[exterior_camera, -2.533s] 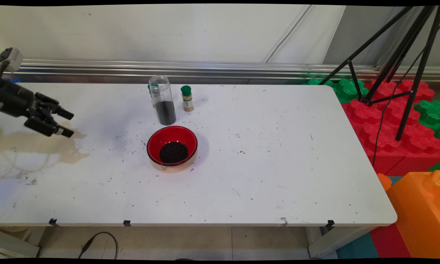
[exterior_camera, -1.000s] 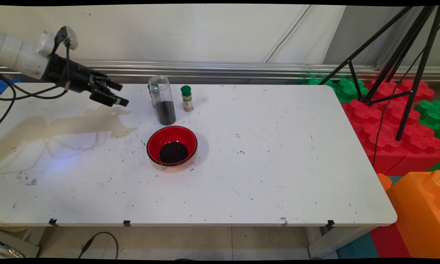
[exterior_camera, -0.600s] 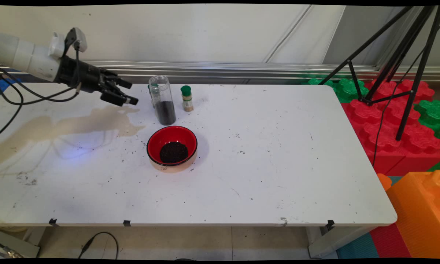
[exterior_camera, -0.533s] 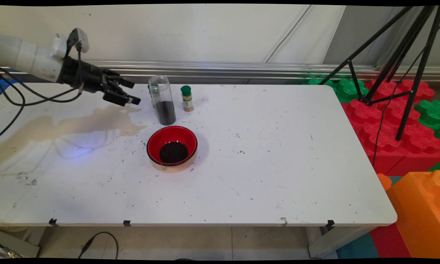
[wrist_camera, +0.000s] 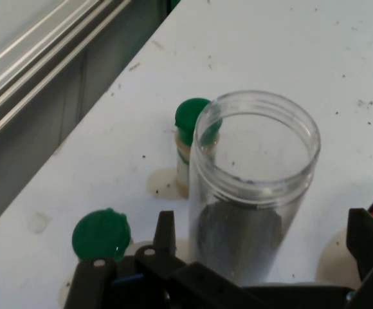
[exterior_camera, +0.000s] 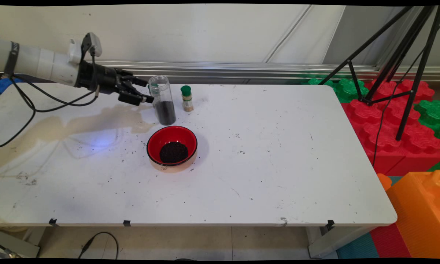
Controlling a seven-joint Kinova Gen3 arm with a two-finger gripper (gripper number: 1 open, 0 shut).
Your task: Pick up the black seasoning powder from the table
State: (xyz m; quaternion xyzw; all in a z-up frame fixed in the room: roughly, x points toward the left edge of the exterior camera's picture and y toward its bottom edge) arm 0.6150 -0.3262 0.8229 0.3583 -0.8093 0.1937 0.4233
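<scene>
The end effector [exterior_camera: 143, 91] is spread wide, its 2 fingers either side of the clear jar [exterior_camera: 162, 99] but not yet touching it. The jar stands upright and lidless at the desk's [exterior_camera: 278, 157] far side, about half full of dark grains. It looks rigid, smooth, likely slippery and easy to tip; mid-body seems the safest hold. The arm reaches in nearly level from the left. 2 green-capped bottles [wrist_camera: 188, 147] stand just behind, a red bowl [exterior_camera: 172, 146] nearer.
</scene>
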